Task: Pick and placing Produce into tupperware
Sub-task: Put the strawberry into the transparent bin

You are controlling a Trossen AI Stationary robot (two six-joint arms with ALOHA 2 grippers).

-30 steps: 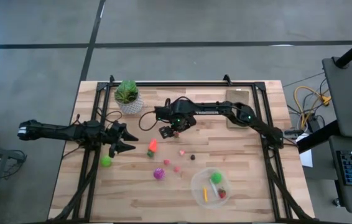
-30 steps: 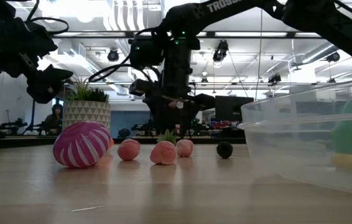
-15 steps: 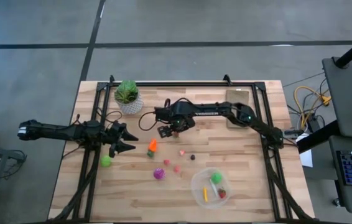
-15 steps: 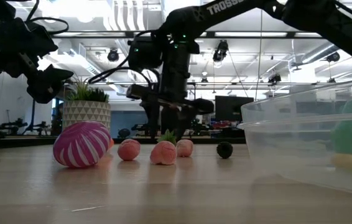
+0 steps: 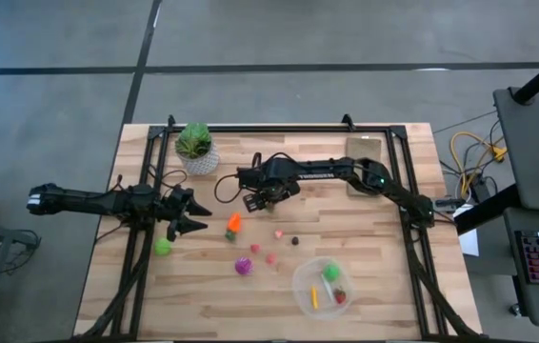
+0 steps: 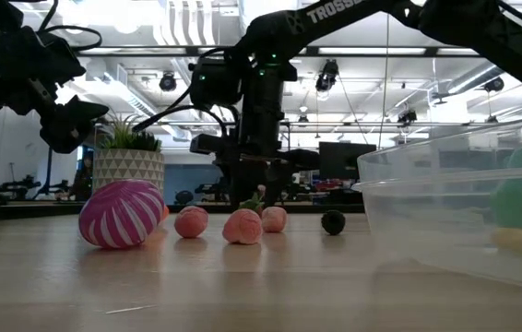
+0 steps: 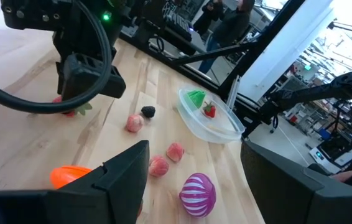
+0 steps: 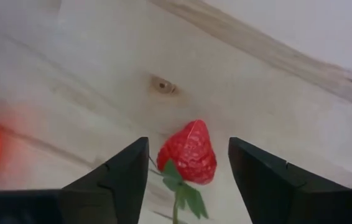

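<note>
Pale wooden plank table (image 5: 365, 238): matt, visible grain and one dark knot. Round clear plastic bowl (image 5: 322, 286): glossy, see-through, thin wall. Red toy strawberry with green leaves (image 8: 188, 152): dimpled, soft satin sheen. Magenta-and-white striped ball (image 6: 121, 214): smooth, looks plastic. Small pink round pieces (image 6: 243, 226): matt, slightly rough. Dark gripper fingers (image 8: 111, 180): matt black plastic. White patterned plant pot (image 6: 128, 170): matt.

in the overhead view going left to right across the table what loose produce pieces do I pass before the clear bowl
Green ball → orange carrot → striped purple piece → three pink pieces → small dark berry → clear bowl.
</note>
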